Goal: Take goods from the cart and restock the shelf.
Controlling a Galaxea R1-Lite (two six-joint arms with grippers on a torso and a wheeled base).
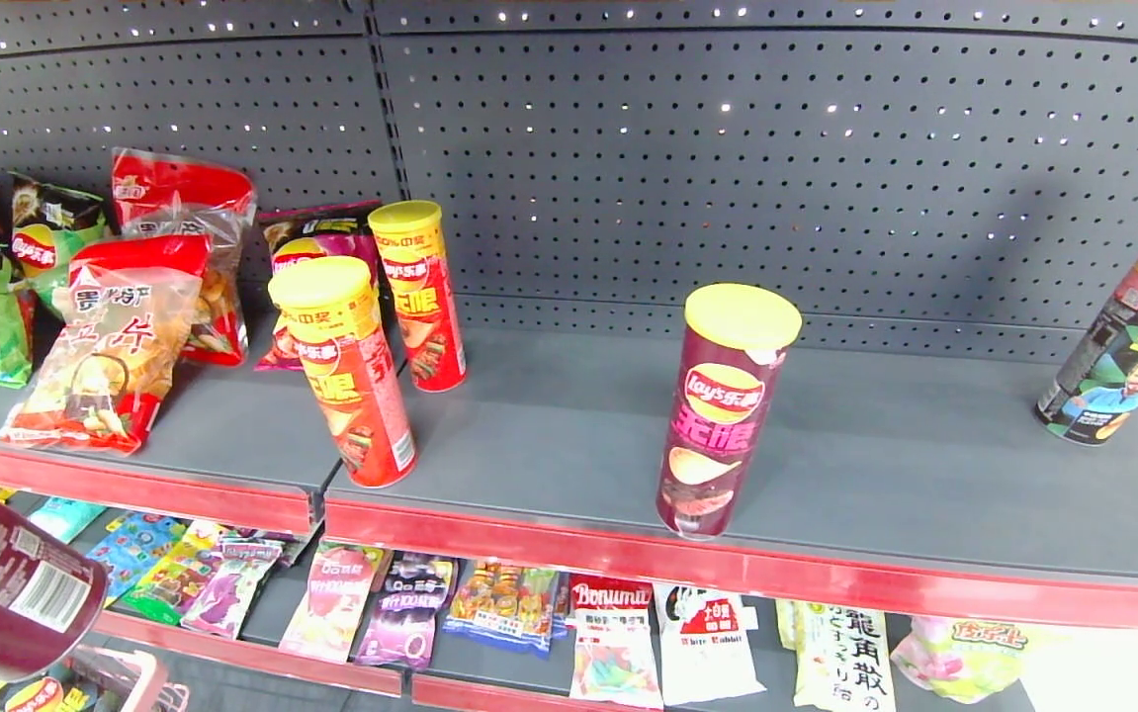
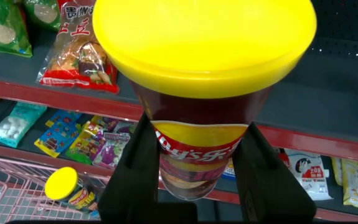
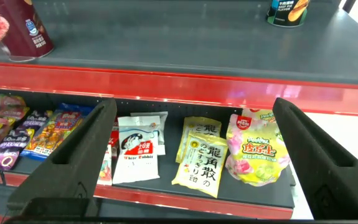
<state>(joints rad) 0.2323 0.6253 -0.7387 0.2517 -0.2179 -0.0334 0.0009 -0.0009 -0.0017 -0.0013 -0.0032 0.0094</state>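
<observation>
L jaws clamped on maroon chip can (image 2: 197, 155), held low near cart (image 2: 4, 186), below shelf (image 1: 875, 465). R jaws apart, empty. Can prob light, stiff, slick: grip wall, not lid.

Shelf deck (image 1: 875, 465): grey sheet metal by its look, smooth, matt paint finish.
Back panel (image 1: 776, 148): same matt grey sheet, perforated throughout.
Front rail (image 1: 727, 569): red, glossy.
Held chip can (image 2: 197, 155): glossy printed wrap; lid (image 2: 203, 37) of smooth yellow plastic with a slight sheen.
Snack bags (image 1: 114, 346): crinkled, glossy plastic film, partly clear.
Cart (image 1: 129, 677): pink coated wire.
Fingers (image 2: 135, 174) of the left gripper (image 2: 197, 124) and fingers (image 3: 73, 162) of the right gripper (image 3: 194, 106): black, matt, plastic by appearance.
</observation>
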